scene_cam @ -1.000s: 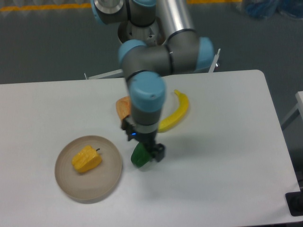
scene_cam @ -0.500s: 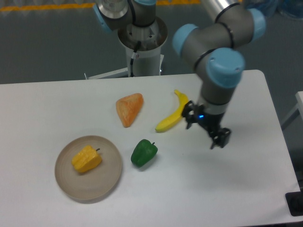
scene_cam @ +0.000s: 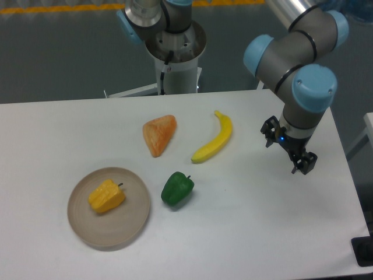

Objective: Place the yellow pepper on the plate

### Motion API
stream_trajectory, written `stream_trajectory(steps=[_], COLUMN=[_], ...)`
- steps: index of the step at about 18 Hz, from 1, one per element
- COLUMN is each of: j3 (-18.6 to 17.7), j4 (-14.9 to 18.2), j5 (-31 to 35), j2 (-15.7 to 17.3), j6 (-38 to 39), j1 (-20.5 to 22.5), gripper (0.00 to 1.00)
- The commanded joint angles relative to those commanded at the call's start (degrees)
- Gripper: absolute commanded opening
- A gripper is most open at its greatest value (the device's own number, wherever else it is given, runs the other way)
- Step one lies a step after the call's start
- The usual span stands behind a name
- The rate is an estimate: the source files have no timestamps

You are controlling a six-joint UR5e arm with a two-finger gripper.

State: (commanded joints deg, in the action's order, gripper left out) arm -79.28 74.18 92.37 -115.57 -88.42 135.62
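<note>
a robotics lab or test cell, by the look of it. a grey and blue industrial arm (scene_cam: 297, 52) stands on a round pedestal base (scene_cam: 175, 49) behind a plain white table (scene_cam: 250, 233). the floor (scene_cam: 58, 52) is bare grey with a yellow safety line (scene_cam: 52, 8) taped along the far edge. the fruit on the table looks like plastic props.

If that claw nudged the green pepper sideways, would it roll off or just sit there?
Probably a short wobble, not a real roll: the green pepper looks lumpy and blocky, not round. Its glossy skin suggests it might slide on the smooth white table. It looks like a light toy, so a small push from the end effector should move it.
</note>
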Motion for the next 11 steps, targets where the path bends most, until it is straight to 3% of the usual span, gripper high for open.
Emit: stream_trajectory(steps=[11], j3=[1.7], j4=[-0.7], j5=[0.1], j2=[-0.8], j6=[-0.9], j1=[0.0], gripper=[1.00])
